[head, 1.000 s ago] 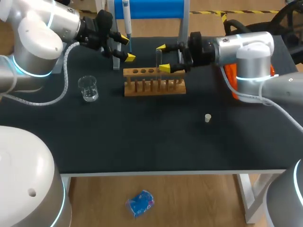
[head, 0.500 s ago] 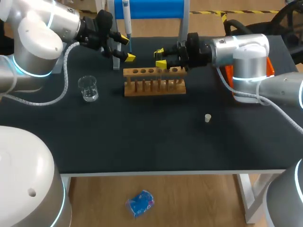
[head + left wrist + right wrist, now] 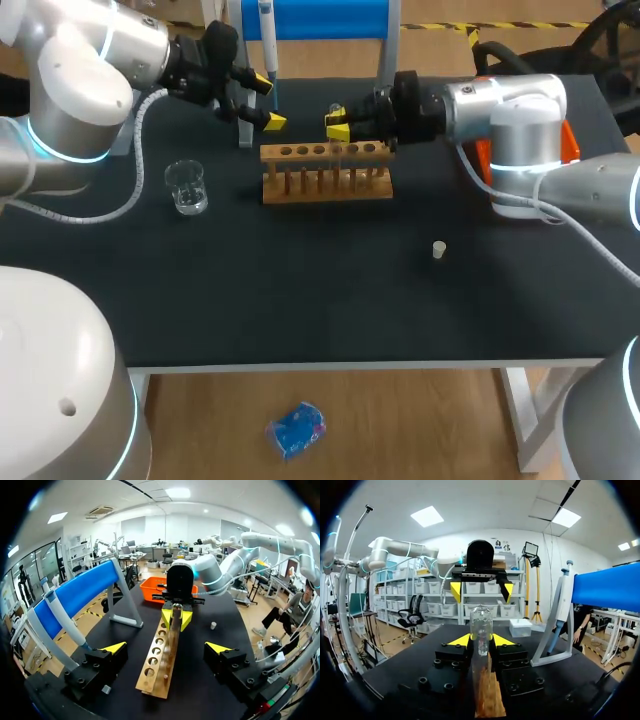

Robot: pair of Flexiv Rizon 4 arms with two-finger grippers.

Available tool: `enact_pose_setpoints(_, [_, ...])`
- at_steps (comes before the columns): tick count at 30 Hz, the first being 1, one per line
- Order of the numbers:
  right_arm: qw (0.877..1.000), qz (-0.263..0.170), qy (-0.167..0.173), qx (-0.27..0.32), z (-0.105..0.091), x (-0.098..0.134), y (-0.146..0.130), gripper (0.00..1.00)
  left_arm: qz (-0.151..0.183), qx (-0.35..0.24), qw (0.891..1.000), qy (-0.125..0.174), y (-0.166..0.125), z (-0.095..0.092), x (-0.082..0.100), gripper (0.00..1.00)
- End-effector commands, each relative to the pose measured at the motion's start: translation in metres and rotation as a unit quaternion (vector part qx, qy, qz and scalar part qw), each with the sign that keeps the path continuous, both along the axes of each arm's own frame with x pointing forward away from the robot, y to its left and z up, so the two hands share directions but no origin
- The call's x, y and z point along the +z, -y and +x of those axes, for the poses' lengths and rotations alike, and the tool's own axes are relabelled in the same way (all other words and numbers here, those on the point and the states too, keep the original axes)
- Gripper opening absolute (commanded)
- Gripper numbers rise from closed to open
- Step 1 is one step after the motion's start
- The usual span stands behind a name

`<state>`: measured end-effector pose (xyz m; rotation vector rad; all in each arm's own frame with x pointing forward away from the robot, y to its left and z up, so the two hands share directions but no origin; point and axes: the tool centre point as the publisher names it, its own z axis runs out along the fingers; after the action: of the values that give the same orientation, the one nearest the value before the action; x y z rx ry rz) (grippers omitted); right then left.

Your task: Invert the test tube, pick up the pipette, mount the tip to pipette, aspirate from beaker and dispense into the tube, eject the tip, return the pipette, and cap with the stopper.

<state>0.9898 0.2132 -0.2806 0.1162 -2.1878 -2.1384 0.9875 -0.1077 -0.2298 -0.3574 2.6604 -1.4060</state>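
- The yellow-tipped fingers of the right gripper (image 3: 481, 641) are closed on the clear glass test tube (image 3: 481, 624), which is pinched from two sides.
- The tube's long axis is held upright between them, over the pale wooden rack (image 3: 325, 172) just beneath.
- The left gripper (image 3: 166, 647) is held open, farther off, beside the pale slender pipette (image 3: 62, 617).

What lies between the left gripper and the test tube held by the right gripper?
The wooden rack, its row of holes running from the left gripper toward the test tube. The left wrist view shows this.
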Motion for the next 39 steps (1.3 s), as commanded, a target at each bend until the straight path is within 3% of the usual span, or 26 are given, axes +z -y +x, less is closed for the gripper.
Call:
enact_pose_setpoints(1, [1.000, 0.001, 0.001, 0.003, 0.003, 0.002, 0.001, 0.00, 0.001, -0.001, 1.000, -0.002, 0.000, 0.001, 0.001, 1.00])
enact_pose_setpoints(39, [1.000, 0.019, 0.018, 0.004, 0.006, 0.051, 0.008, 0.00, 0.001, -0.001, 1.000, -0.002, 0.000, 0.001, 0.001, 1.00])
